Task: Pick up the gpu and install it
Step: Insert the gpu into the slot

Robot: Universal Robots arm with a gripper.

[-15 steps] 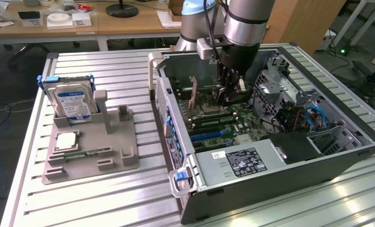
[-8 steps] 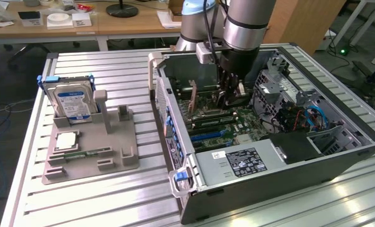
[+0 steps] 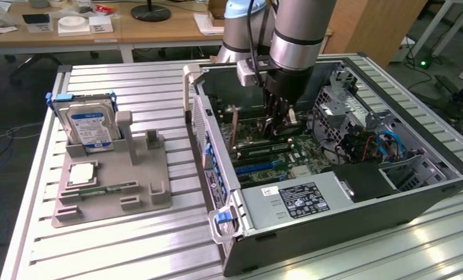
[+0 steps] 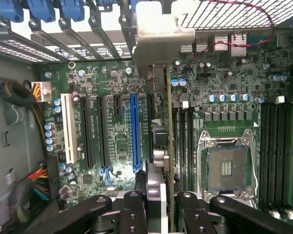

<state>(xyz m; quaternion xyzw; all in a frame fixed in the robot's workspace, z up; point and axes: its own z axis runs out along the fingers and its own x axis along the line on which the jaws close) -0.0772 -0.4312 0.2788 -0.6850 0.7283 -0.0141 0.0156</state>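
Note:
The gpu (image 4: 162, 97) is a thin dark card seen edge-on, with its pale metal bracket (image 4: 161, 36) up against the case's rear slot openings. My gripper (image 4: 161, 212) is shut on the card's near end, one black finger on each side. The card stands on edge over the green motherboard (image 4: 112, 146), just beside the long blue slot (image 4: 135, 131). I cannot tell whether its lower edge is in a slot. In the exterior view my gripper (image 3: 282, 119) reaches down into the open computer case (image 3: 418, 192), with the gpu (image 3: 251, 131) below it.
On the exterior view's left, a grey fixture (image 3: 111, 201) holds a silver hard drive with a blue label (image 3: 91, 125), a square chip (image 3: 82, 174) and a small green memory stick (image 3: 107, 189). Inside the case are a power supply (image 3: 298, 201), a drive cage with blue cables (image 3: 387, 146) and the open processor socket (image 4: 228, 168).

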